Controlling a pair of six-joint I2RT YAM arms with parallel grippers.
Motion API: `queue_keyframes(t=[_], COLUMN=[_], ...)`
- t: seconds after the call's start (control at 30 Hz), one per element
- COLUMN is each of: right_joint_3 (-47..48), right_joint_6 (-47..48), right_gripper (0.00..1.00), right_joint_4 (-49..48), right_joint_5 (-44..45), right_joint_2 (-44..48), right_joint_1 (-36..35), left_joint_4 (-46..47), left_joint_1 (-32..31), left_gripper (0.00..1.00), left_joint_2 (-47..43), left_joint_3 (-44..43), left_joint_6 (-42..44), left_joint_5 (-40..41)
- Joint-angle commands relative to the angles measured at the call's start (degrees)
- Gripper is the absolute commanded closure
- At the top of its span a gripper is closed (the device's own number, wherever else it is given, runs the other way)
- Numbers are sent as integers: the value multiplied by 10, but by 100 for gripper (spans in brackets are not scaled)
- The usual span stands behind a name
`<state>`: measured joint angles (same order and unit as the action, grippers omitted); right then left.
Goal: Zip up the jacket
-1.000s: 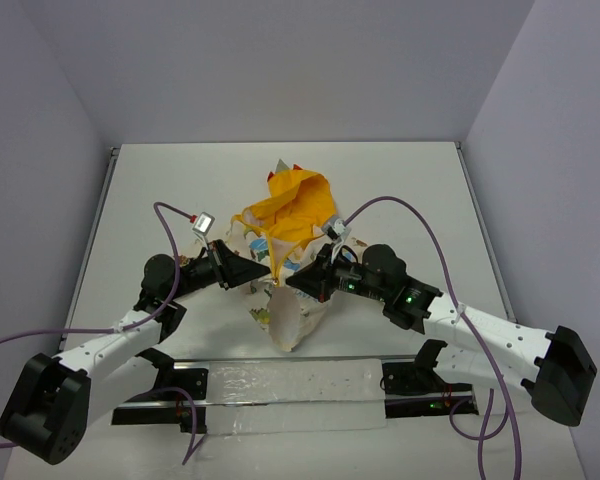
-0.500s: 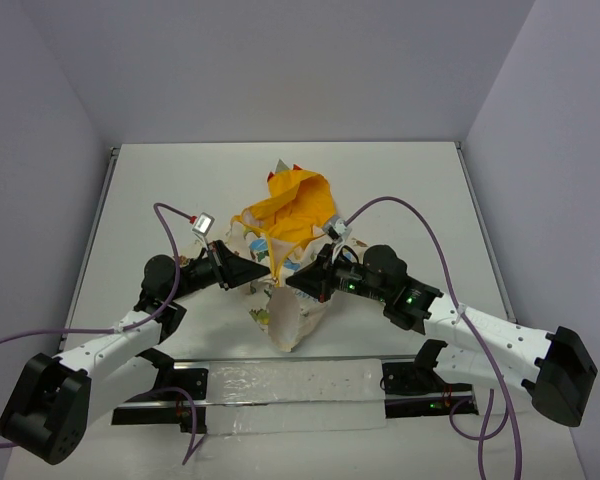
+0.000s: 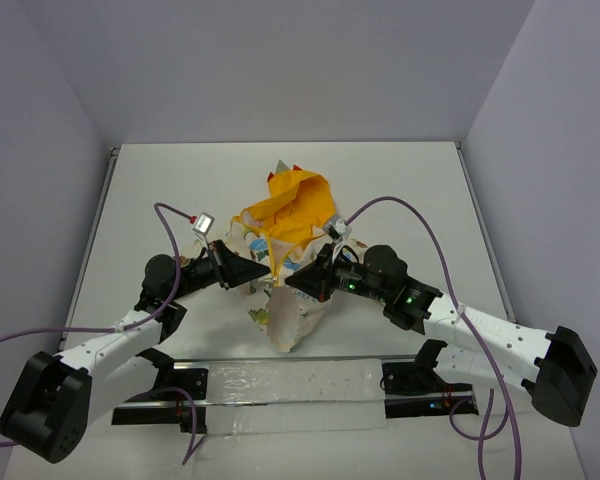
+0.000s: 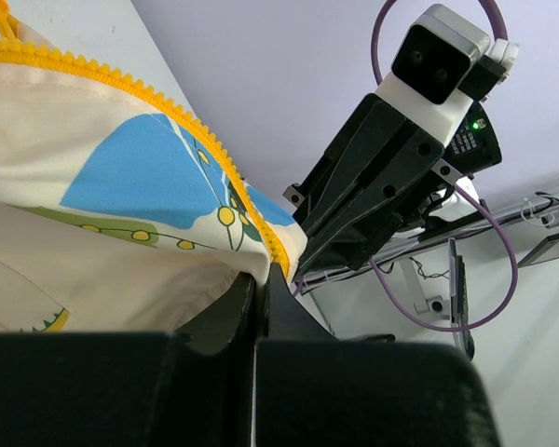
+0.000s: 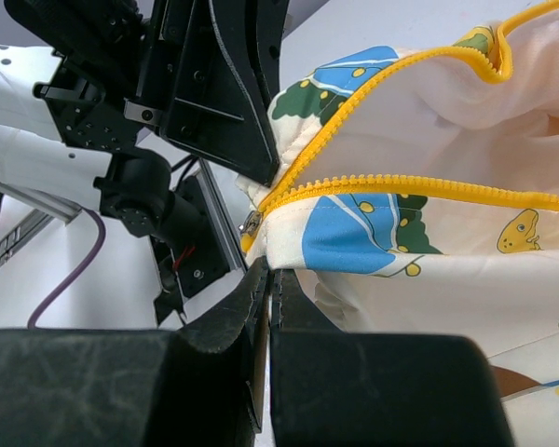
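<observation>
The jacket (image 3: 292,215) lies bunched mid-table, its yellow lining and hood at the far side and a cream printed flap (image 3: 288,318) hanging toward me. My left gripper (image 3: 264,273) is shut on the cream fabric beside the yellow zipper teeth (image 4: 205,144), pinched at the jaw tips (image 4: 261,276). My right gripper (image 3: 290,282) is shut on the jacket's bottom corner (image 5: 354,233), just below the small metal zipper slider (image 5: 252,222). The two grippers face each other, tips a few centimetres apart, holding the fabric off the table. The sleeves are hidden.
A clear plastic strip (image 3: 300,385) on black rails runs along the near edge between the arm bases. Purple cables (image 3: 400,205) loop above both arms. Grey walls enclose the white table (image 3: 180,170) at the back and both sides.
</observation>
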<state>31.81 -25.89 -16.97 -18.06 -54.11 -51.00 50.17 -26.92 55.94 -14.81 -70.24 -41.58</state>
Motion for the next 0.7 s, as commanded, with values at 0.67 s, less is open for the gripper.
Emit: queue_keyframes(t=[0.67], right_joint_3=[9], right_joint_6=[0], right_gripper=[100], right_joint_4=[-66], right_joint_5=[16], right_joint_2=[8], right_joint_1=[8], left_joint_4=[37], left_joint_1=[-5], left_gripper=[100], left_joint_2=[3], left_joint_3=[-2], left_joint_6=[9], left_joint_5=[-9])
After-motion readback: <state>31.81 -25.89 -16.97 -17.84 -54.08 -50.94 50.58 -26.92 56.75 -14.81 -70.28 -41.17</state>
